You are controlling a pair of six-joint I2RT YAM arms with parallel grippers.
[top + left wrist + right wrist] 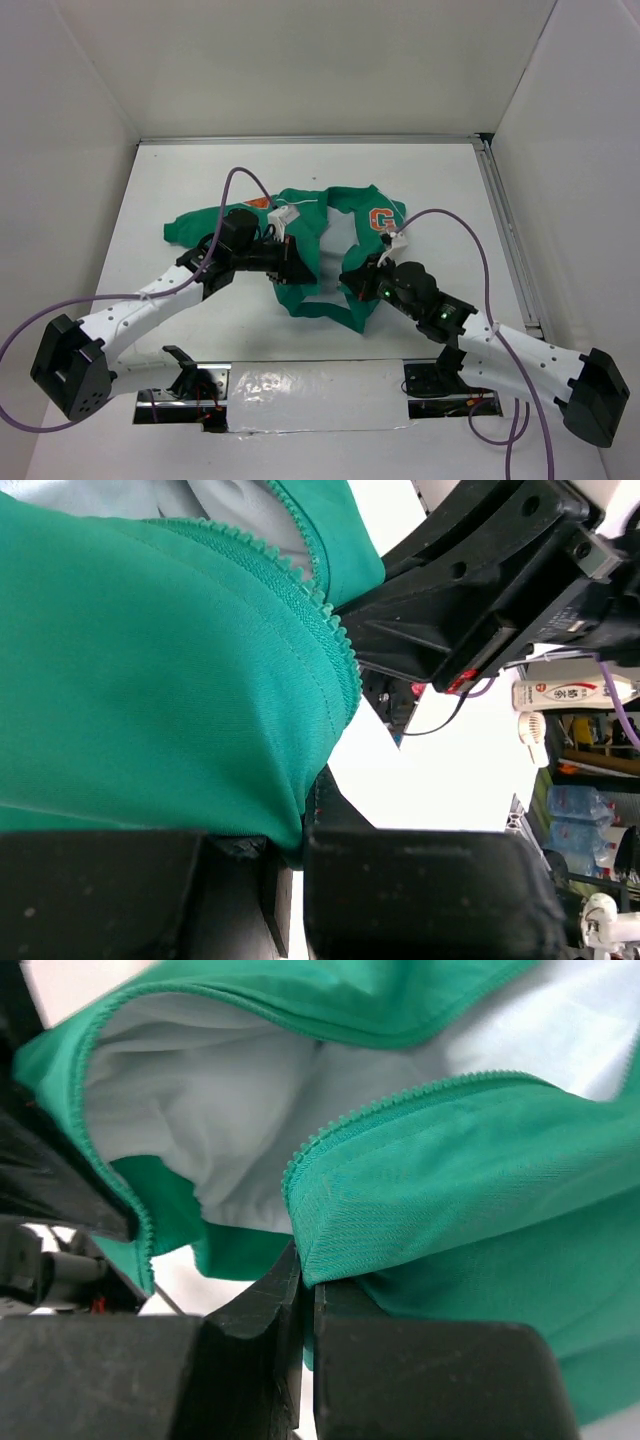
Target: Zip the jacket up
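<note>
The green jacket (345,215) lies open on the white table, white lining up, with its orange "G" patch (380,221) at the far right. My left gripper (297,262) is shut on the jacket's left front panel near its hem. In the left wrist view the green cloth (160,680) with its zipper teeth (335,630) runs down between the fingers (420,880). My right gripper (357,282) is shut on the right panel's lower corner (330,1220), where the zipper teeth (400,1100) end. The white lining (220,1130) shows between the panels.
A metal rail (510,240) runs along the table's right edge. White walls enclose the table. A silver taped strip (310,385) lies along the near edge between the arm bases. Purple cables (450,215) arc over both arms.
</note>
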